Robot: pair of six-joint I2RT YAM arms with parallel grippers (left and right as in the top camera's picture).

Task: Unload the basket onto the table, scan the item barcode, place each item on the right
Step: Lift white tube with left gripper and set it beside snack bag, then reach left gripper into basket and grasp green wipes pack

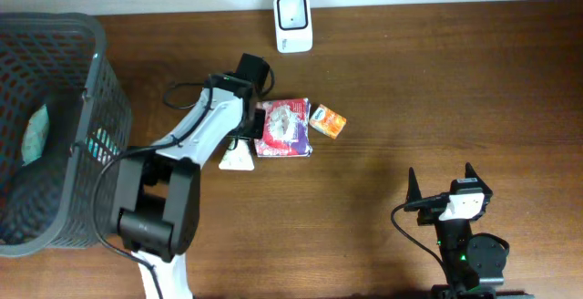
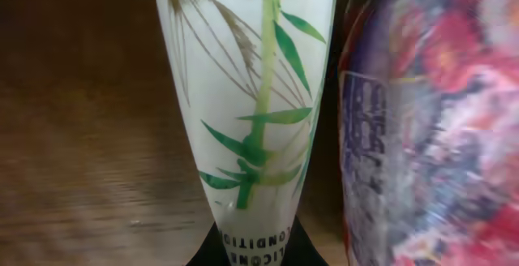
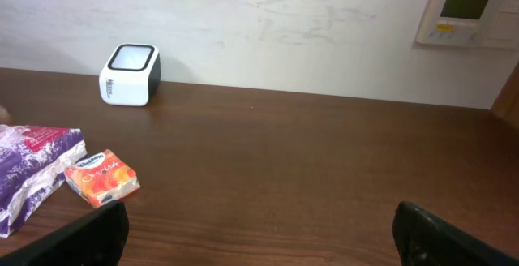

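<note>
Although the white tube point(image 2: 251, 96) with the green bamboo print is already in the grip of the left arm, the scanning itself looks to me not yet done. The tube is low at the worktop point(image 1: 410, 80), and I cannot tell if it touches the wood. Its wide flat end points away from the left gripper point(image 1: 244, 142). The scanner point(image 1: 293, 10), a small white box with a dark window, stands at the far edge, well apart from the tube. So I judge the task to be in its first part: the tube has been picked and moved and is now being let go onto the table, while the carrying to the scanner and the turning of the barcode toward its window are both left. No barcode shows on the side of the tube that I can see, only leaves and some upside-down letters near the narrow end.

The left gripper is pressed almost together. The narrow end of the tube goes in right between its fingertips, so it seems to pinch the tube there, though the contact itself is cut off by the lower border of the wrist view. Just beside the tube lies a red and purple packet point(image 1: 284, 128), and near this a small orange box point(image 1: 328, 121). The right gripper point(image 1: 441, 185) rests spread wide and holds nothing, far from all these things.
</note>
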